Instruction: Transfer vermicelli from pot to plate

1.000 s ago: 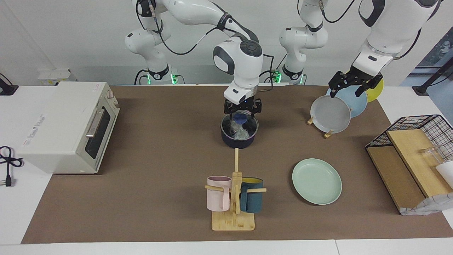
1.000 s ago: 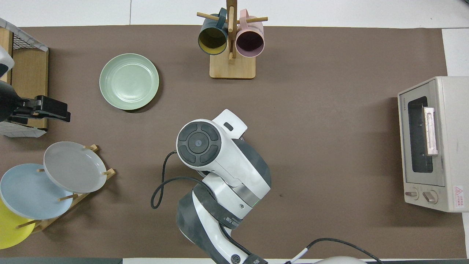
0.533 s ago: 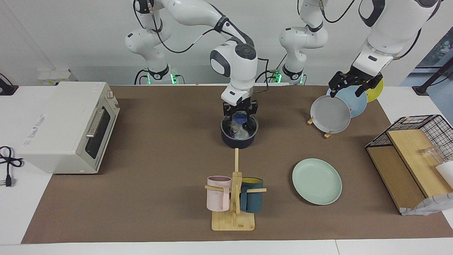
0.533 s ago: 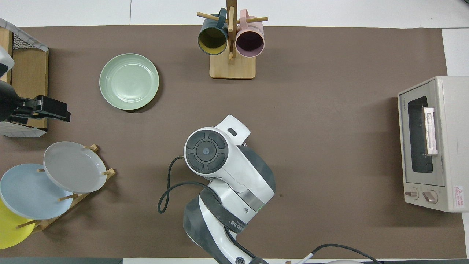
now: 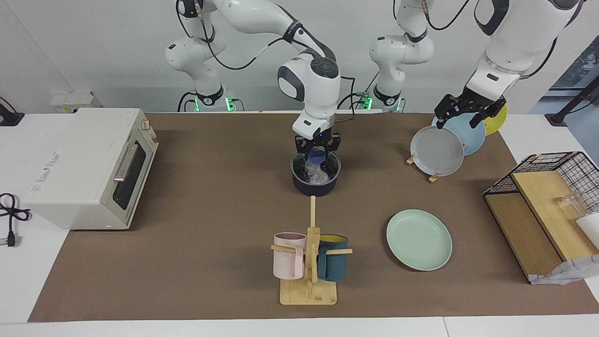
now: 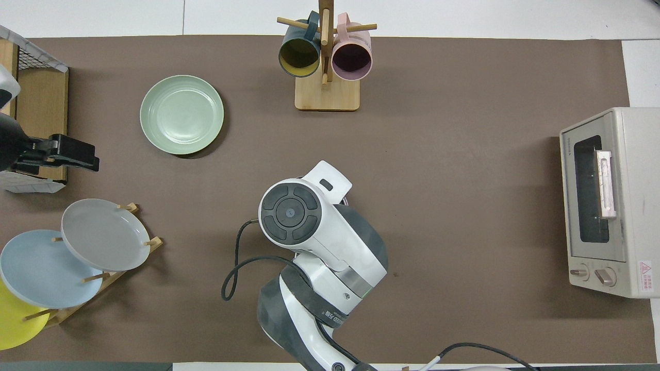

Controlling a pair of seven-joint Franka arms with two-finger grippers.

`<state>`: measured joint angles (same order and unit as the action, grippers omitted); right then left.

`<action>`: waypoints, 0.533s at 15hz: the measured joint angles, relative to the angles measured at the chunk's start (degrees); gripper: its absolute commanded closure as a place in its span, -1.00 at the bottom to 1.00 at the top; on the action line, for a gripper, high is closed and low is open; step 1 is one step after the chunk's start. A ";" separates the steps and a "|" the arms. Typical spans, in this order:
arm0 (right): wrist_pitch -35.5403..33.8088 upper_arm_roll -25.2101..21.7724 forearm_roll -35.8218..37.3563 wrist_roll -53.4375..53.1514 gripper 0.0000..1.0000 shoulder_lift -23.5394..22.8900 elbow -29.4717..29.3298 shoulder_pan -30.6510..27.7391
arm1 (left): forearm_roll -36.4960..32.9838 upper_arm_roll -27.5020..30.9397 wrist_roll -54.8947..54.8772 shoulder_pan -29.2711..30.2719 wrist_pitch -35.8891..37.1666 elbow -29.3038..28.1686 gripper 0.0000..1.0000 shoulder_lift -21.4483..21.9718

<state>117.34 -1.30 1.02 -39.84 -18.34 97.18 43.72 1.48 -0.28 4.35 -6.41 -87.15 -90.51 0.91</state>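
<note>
The brown mat on the table [image 5: 196, 262] leaves wide bare stretches: a broad band in the lower left of the facing view between the toaster oven [image 5: 89, 166] and the mug stand [image 5: 309, 262], and another at mid-frame between the pot [image 5: 316, 175] and the plate [image 5: 419, 239]. The edges are crowded instead. The toaster oven sits at the left edge of the facing view, the wire basket [image 5: 543, 187] at the right edge, and the plate rack [image 5: 444, 145] with its grey, blue and yellow plates at the upper right.

The right arm arcs down from the upper left of the facing view, and the right gripper [image 5: 317, 157] points straight down into the pot, just above centre. Its fingertips are partly closed on the vermicelli [image 5: 317, 174], which lies inside the pot as a whitish tangle (in the overhead view the arm's wrist covers the pot entirely). The plate lies flat and bare at lower right of the facing view, well apart from the pot.

The left arm waits, with the left gripper [image 5: 469, 108] hanging over the plate rack, its fingers spread wide and holding nothing.
</note>
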 measured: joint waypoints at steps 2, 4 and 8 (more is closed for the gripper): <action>-2.14 -0.08 0.04 0.16 -0.10 0.23 -2.30 -0.73 | 0.00 -0.03 0.00 0.00 0.00 0.00 -1.00 0.00; -5.86 -0.16 0.04 2.29 -0.10 0.66 -5.96 -2.48 | 0.00 -0.17 0.00 -0.03 0.00 0.00 -1.00 0.00; -10.74 -0.39 0.07 12.79 -0.10 1.50 -9.44 -10.31 | 0.00 -0.89 0.00 -1.01 -0.03 0.00 -1.00 0.00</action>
<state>106.59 -1.69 1.09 -27.05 -16.85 87.74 33.41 1.48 -1.17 4.35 -7.42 -87.18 -90.51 0.91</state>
